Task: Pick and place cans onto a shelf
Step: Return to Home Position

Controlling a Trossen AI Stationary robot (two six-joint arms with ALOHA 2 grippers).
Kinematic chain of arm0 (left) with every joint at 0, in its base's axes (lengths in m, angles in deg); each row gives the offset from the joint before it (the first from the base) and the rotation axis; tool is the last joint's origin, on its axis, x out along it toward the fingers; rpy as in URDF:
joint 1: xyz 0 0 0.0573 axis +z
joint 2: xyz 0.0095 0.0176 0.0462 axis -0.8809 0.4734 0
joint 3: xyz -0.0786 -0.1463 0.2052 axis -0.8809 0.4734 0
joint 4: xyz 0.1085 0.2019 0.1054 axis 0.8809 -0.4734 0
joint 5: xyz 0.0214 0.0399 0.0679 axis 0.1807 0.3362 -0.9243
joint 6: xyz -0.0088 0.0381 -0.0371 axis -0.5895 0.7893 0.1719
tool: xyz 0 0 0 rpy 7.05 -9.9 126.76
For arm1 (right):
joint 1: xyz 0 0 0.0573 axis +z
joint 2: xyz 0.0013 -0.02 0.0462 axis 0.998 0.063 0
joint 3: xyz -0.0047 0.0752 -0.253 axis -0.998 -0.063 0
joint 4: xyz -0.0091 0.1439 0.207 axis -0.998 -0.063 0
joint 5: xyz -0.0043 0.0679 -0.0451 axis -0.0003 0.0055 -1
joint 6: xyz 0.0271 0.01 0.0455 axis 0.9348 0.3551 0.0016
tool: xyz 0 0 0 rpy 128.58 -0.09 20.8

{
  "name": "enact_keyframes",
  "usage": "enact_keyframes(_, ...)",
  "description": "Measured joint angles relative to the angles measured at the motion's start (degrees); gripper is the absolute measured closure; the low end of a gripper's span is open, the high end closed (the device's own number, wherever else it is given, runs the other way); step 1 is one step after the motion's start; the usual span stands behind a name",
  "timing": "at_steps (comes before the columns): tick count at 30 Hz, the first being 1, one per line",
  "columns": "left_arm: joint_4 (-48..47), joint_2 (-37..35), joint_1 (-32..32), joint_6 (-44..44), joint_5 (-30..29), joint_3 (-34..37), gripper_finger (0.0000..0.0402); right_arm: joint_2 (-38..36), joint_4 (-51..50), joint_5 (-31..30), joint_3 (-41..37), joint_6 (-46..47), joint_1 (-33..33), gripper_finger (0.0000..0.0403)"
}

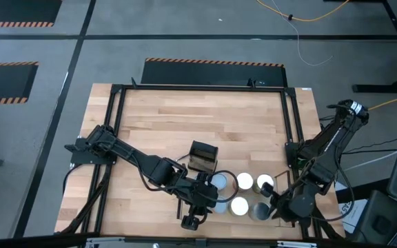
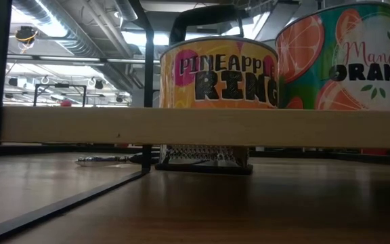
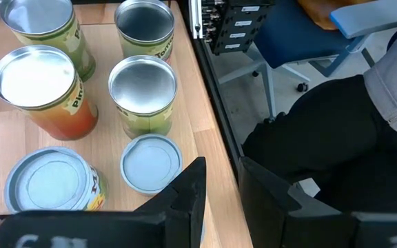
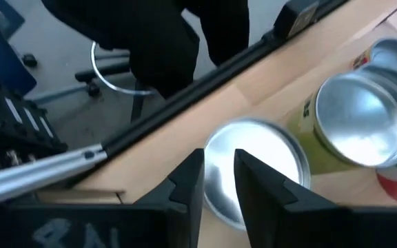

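The left fingers (image 3: 188, 198) and right fingers (image 4: 186, 184) are hanging narrowed to a slit, gripping nothing.

Just past the left fingers' tips six cans (image 3: 143, 89) are standing upright in a tight cluster, tops silver or pale blue. Directly beyond the right fingers a silver-topped can (image 4: 260, 141) is showing, with another just beside it. Seen level, the pineapple can (image 2: 219, 74) and the orange can (image 2: 344, 57) are resting side by side on the shelf (image 2: 181, 127). These tins are looking rigid and probably weighty if full, with smooth printed sides that could slip. A hold is best going across the round side wall about mid-height, fingers opened wider than the can, never on the thin top rim.
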Motion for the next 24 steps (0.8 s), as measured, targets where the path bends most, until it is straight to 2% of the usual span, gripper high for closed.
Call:
enact_keyframes(5, 0.37, 0.0, -0.01, 0.09, -0.52, 0.0, 0.0321, 0.0, 3.16, 0.0, 0.0, 0.0, 0.0, 0.0318)
enact_keyframes(9, 3.51, 0.0, 0.0, 0.31, -4.91, 0.0, 0.0321, 0.0, 6.58, -0.04, 0.0, -1.75, -0.27, 0.0318)
enact_keyframes(14, 12.21, 0.0, 0.08, 8.3, -10.81, 0.0, 0.0321, 0.0, 15.94, -0.9, 0.0, -6.06, -2.23, 0.0318)
enact_keyframes(19, 20.93, -0.2, 0.1, 18.24, -17.93, 0.01, 0.0321, -0.14, 28.25, -9.61, 0.0, -8.84, -4.52, 0.0318)
enact_keyframes(24, 21.44, -3.48, -0.88, 23.85, -22.7, 0.04, 0.0321, -3.57, 32.58, -17.31, 0.0, -9.27, -6.07, 0.0318)
